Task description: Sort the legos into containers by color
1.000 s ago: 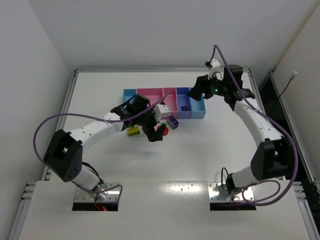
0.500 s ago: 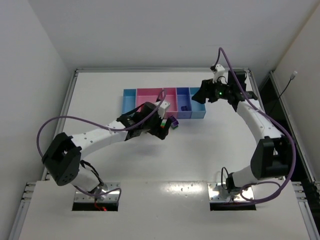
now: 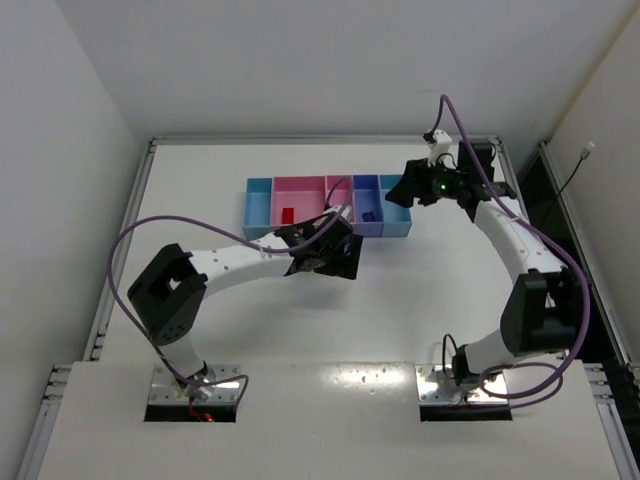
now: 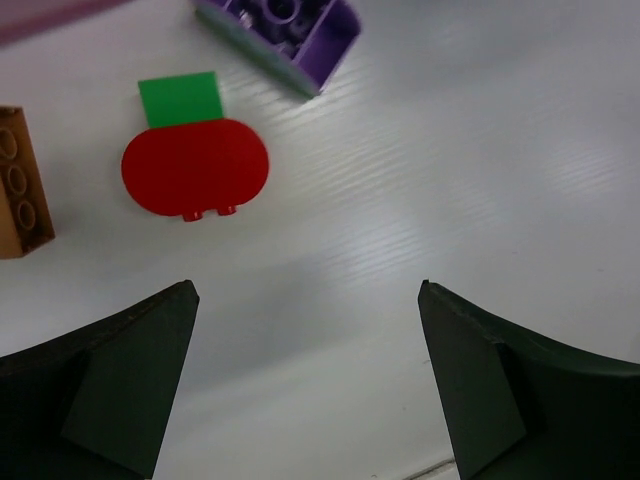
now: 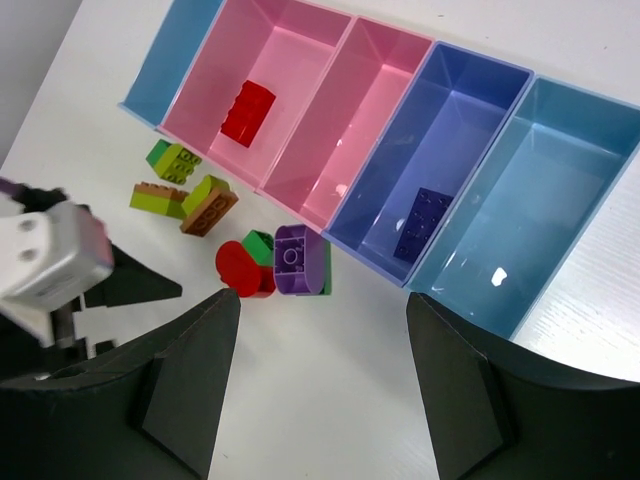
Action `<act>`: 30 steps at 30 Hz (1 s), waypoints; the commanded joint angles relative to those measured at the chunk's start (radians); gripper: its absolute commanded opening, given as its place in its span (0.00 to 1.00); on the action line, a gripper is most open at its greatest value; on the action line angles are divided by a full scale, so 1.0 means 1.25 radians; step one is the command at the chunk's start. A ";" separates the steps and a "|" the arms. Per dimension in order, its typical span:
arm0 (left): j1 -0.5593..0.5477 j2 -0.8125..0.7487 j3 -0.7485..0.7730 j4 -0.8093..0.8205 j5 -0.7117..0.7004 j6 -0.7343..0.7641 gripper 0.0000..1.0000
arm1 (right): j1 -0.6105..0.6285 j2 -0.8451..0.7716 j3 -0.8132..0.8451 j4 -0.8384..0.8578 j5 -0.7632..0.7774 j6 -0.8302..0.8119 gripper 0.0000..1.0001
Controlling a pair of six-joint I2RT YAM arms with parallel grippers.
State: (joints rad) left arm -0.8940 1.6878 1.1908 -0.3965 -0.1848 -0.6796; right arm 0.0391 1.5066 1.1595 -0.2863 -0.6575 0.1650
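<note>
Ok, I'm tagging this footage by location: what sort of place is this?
Probably a lab robot test cell, not a home: a left arm and right arm bolted to a bare white table, plain white walls boxing it in, and a row of sorting trays.

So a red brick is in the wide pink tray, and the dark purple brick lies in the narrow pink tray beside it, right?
Not quite. The red brick is in the wide pink tray, but the dark purple brick lies in the periwinkle tray; the narrow pink tray holds nothing. The right wrist view shows it.
</note>
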 commanded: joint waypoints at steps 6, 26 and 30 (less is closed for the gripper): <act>0.044 0.062 0.034 -0.058 -0.088 -0.055 0.99 | -0.019 0.016 0.017 -0.009 -0.041 -0.001 0.70; 0.098 0.201 0.116 -0.028 -0.091 -0.015 0.99 | -0.019 0.071 0.032 -0.010 -0.105 -0.008 0.70; 0.105 0.208 0.116 -0.011 -0.091 -0.007 0.97 | -0.026 0.078 0.039 -0.018 -0.113 -0.015 0.70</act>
State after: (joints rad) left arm -0.7811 1.9476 1.3071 -0.4450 -0.2939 -0.6998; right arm 0.0147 1.5974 1.1625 -0.3191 -0.7681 0.1616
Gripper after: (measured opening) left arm 0.979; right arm 0.701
